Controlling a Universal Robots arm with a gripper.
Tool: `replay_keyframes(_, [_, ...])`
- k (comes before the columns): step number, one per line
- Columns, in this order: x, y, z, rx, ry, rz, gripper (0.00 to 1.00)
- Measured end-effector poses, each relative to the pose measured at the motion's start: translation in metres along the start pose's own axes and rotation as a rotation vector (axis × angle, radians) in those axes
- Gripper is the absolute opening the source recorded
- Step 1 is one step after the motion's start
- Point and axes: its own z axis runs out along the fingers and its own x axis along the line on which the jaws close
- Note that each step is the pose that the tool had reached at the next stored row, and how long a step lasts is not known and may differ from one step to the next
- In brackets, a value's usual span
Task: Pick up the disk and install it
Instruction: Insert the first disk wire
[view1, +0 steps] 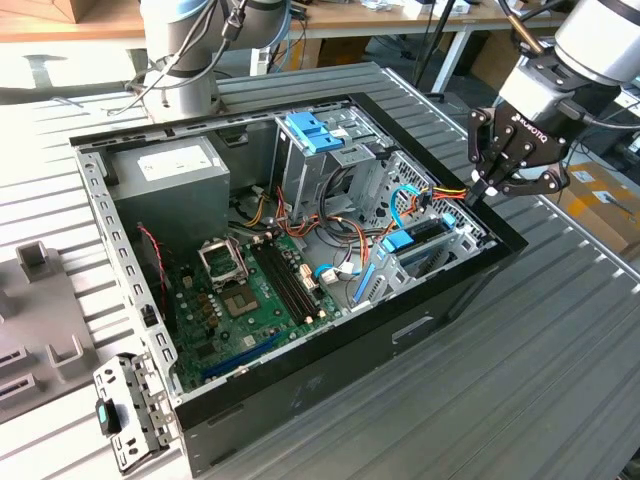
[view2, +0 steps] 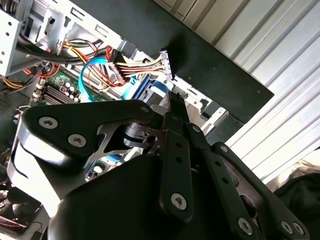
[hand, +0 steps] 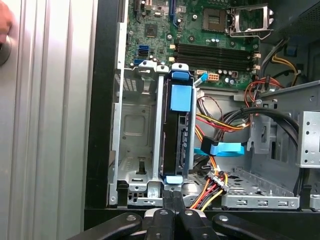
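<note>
Jaws pressed together, nothing between. Gripper (hand: 173, 196) tip is just beside the blue end tab of the disk (hand: 172, 140), which stands edge-on in the drive cage (hand: 125, 130) slot. Disk is probably dense, rigid, smooth metal and shock-sensitive; grip it across the blue side rails.

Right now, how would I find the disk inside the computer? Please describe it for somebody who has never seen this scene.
Find the open black computer case, then the silver drive cage at its end on the exterior view's right, below the gripper. The disk stands on edge in one slot there. Blue plastic rails and tabs set it apart; the slot beside it is bare metal.
</note>
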Motion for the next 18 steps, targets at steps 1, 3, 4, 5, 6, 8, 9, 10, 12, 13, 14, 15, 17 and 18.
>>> replay_keyframes(1, [0.0000, 0.0000, 0.0000, -0.0003, 0.0002, -0.004, 0.11])
replay_keyframes(3, [0.0000, 0.0000, 0.0000, -0.0009, 0.0003, -0.012, 0.11])
replay_keyframes(4, [0.0000, -0.0001, 0.0000, -0.0016, 0.0006, -0.021, 0.11])
replay_keyframes(5, [0.0000, -0.0001, 0.0000, -0.0022, 0.0007, -0.028, 0.11])
replay_keyframes(6, [0.0000, -0.0001, 0.0000, -0.0025, 0.0008, -0.032, 0.11])
replay_keyframes(8, [0.0000, -0.0001, 0.0000, -0.0033, 0.0011, -0.043, 0.11])
replay_keyframes(9, [0.0000, -0.0001, 0.0000, -0.0036, 0.0011, -0.046, 0.11])
replay_keyframes(10, [0.0000, -0.0001, 0.0000, -0.0038, 0.0012, -0.049, 0.11])
replay_keyframes(12, [0.0000, -0.0001, 0.0000, -0.0042, 0.0013, -0.053, 0.11])
replay_keyframes(13, [0.0000, -0.0001, 0.0000, -0.0045, 0.0013, -0.057, 0.11])
replay_keyframes(14, [0.0000, -0.0001, 0.0000, -0.0052, 0.0016, -0.066, 0.11])
replay_keyframes(15, [0.0000, -0.0001, 0.0000, -0.0058, 0.0017, -0.075, 0.11])
replay_keyframes(17, [0.0000, -0.0001, 0.0000, -0.0076, 0.0023, -0.097, 0.11])
replay_keyframes(18, [0.0000, -0.0001, 0.0000, -0.0083, 0.0024, -0.106, 0.11])
